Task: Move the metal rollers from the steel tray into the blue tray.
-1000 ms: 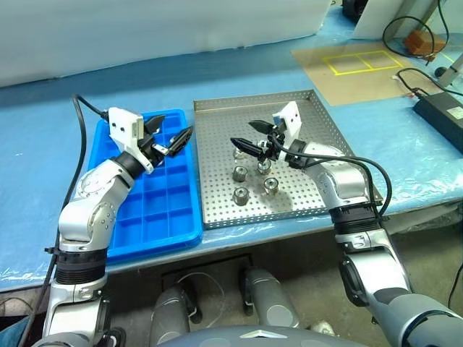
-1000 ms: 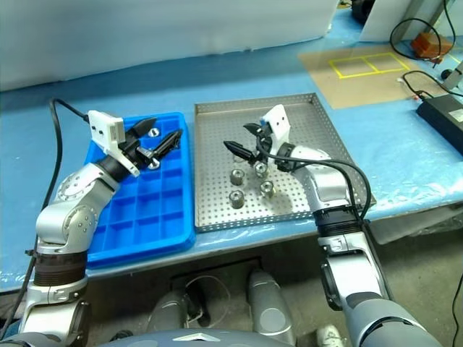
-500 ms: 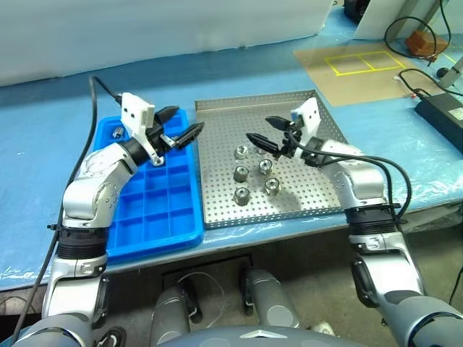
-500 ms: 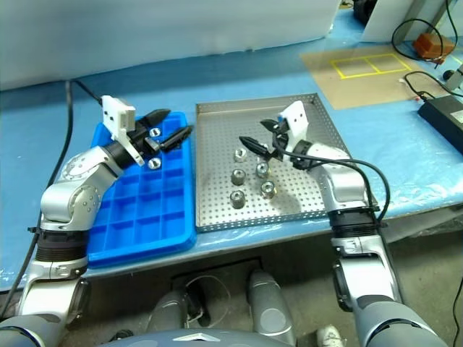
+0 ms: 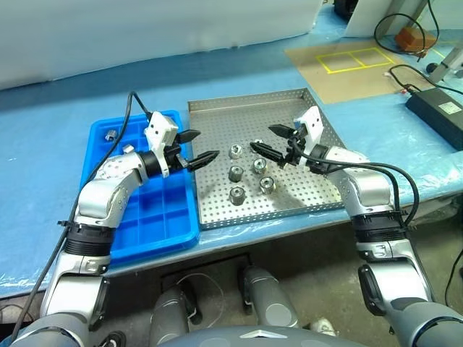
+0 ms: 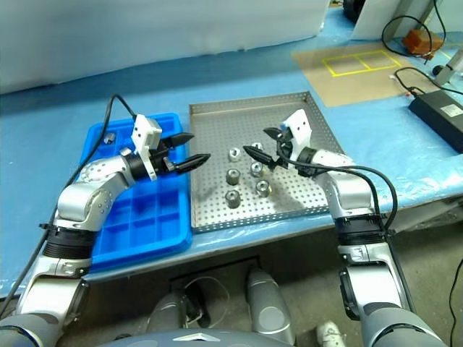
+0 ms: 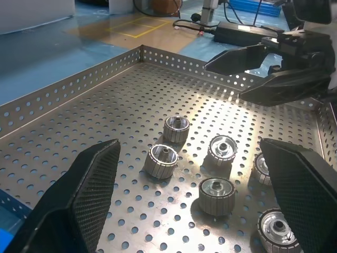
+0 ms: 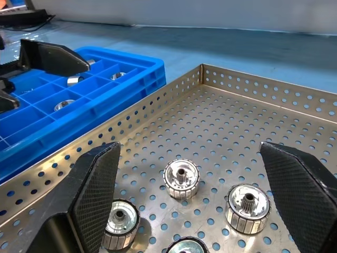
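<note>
The steel tray (image 5: pixel 246 103) lies on the blue-covered table with several metal rollers (image 5: pixel 236 173) clustered near its middle; they are also close up in the left wrist view (image 7: pixel 164 160). To its left is the blue tray (image 5: pixel 152 217), with a roller (image 5: pixel 111 134) in a far corner compartment and others in nearby cells (image 8: pixel 64 104). My left gripper (image 5: pixel 203 146) is open and empty, pointing right over the seam between the two trays. My right gripper (image 5: pixel 262 138) is open and empty, pointing left, hovering just behind the rollers.
A black power brick (image 5: pixel 434 108) with cables lies at the far right. A brown board with yellow tape squares (image 5: pixel 354 58) sits behind the steel tray. A white sheet (image 5: pixel 145 29) covers the back. The table's front edge runs just below both trays.
My left gripper has swung right, from above the blue tray to the steel tray's left edge. My right gripper has drifted slightly right. Both stay open. The camera view has shifted too.
</note>
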`<action>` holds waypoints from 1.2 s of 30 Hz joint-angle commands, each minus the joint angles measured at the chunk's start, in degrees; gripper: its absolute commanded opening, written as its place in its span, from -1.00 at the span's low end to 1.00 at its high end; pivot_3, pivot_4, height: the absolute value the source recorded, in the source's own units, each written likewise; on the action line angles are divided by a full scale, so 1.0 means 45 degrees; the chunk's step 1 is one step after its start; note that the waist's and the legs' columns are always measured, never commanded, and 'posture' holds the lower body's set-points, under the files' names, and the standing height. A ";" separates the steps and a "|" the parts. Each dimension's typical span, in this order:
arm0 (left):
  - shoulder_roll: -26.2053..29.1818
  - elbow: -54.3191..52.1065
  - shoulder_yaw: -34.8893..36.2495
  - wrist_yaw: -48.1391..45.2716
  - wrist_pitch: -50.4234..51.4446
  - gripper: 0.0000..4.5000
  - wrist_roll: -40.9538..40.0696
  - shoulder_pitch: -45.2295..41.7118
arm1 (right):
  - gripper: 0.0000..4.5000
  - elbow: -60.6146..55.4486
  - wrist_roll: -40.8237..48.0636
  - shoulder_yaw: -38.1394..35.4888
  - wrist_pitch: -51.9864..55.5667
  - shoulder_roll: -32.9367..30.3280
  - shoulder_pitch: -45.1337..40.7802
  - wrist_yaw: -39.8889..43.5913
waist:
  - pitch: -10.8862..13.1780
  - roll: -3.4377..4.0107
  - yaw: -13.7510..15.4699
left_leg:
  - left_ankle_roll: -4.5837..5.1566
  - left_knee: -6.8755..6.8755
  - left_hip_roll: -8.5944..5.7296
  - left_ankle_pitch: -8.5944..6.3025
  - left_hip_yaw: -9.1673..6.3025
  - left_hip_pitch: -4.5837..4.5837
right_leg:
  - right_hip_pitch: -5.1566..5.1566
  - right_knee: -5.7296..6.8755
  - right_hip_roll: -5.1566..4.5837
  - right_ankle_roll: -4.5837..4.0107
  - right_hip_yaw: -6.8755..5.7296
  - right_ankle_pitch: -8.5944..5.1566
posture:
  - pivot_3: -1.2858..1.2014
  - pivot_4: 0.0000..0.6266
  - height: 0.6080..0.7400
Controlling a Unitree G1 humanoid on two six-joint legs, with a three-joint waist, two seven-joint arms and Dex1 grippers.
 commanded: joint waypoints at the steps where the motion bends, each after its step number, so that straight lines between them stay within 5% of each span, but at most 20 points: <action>1: -0.0146 0.0615 -0.0065 -0.0203 -0.0750 1.00 0.0411 -0.0839 | 0.93 -0.0702 0.0201 -0.0362 0.0026 -0.0067 -0.0069 -0.0208 | 0.0000 0.0000 0.0002 | 0.0000 0.0000 -0.0001 0.0000 0.0000 -0.0001 | 0.0000 0.0000 0.0000 0.0000 0.0000 0.0000 | -0.53 -0.52 1.00; 16: -0.2058 1.1681 -0.1178 -0.0973 -0.6023 1.00 0.4133 -0.6693 | 0.93 -0.2629 0.0352 -0.1131 0.0766 -0.0320 0.1202 -0.1583 | -0.0001 -0.0002 -0.0722 | 0.0058 0.0001 -0.0029 -0.0028 0.0000 -0.0071 | -0.0022 -0.0065 -0.0002 0.0006 -0.0003 -0.0002 | -0.66 -0.52 1.00; 26: -0.2510 1.4659 -0.1888 -0.0539 -0.7627 1.00 0.6231 -0.7482 | 0.93 -0.3863 0.0581 -0.1479 0.1348 -0.0491 0.2160 -0.2314 | -0.0002 -0.0004 -0.1781 | 0.0068 0.0018 -0.0032 -0.0035 -0.0009 -0.0124 | -0.0046 -0.0091 -0.0002 0.0034 -0.0041 0.0006 | -0.71 -0.52 1.00; 36: -0.2257 1.5034 -0.1829 0.0091 -0.7691 1.00 0.6835 -0.7091 | 0.93 -0.3293 0.0463 -0.1260 0.1291 -0.0307 0.1708 -0.2374 | -0.0002 -0.0003 -0.2369 | 0.0085 0.0033 -0.0031 -0.0042 -0.0083 -0.0222 | -0.0045 -0.0174 -0.0008 0.0066 -0.0139 0.0029 | -0.68 -0.52 1.00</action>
